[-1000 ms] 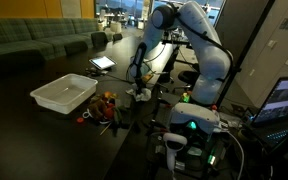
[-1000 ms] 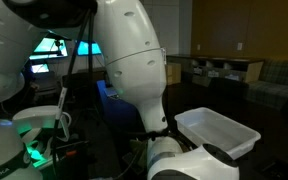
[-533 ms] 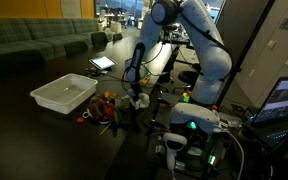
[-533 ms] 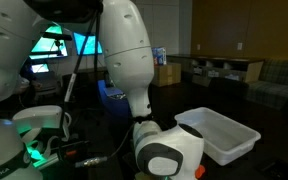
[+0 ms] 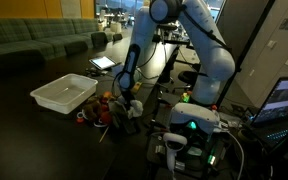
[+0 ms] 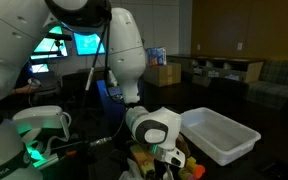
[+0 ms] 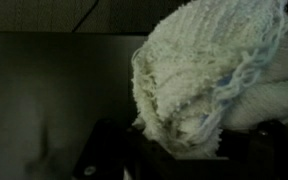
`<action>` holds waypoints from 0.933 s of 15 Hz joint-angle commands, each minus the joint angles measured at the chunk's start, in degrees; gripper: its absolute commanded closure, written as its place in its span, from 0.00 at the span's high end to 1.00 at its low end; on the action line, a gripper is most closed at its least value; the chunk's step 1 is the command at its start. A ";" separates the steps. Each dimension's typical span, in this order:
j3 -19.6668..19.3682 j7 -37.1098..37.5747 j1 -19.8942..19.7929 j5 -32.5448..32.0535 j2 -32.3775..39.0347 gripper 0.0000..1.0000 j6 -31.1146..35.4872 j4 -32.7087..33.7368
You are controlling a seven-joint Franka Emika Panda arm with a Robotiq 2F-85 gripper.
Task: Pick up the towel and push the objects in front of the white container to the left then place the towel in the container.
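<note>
My gripper (image 5: 128, 101) is shut on the white knitted towel (image 7: 204, 70), which fills most of the wrist view. It hangs low over the dark table, right beside a small heap of coloured objects (image 5: 101, 108). The heap lies in front of the white container (image 5: 64, 94). In an exterior view the gripper (image 6: 170, 160) sits just in front of the container (image 6: 224, 136), with the coloured objects (image 6: 187, 169) under and beside it. The towel shows below the gripper as a pale bunch (image 5: 135, 106).
A tablet (image 5: 102, 63) lies on the table behind the container. Sofas (image 5: 34, 42) stand at the back. A control box with green lights (image 5: 192, 124) and a laptop (image 5: 284, 100) are on the robot's base side. Cables hang near the arm.
The arm has swung sideways toward the coloured objects with the towel in the gripper. The gripper is now against the heap of objects.
</note>
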 commanded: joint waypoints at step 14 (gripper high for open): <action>-0.84 27.03 10.95 7.42 1.70 0.01 -8.99 5.94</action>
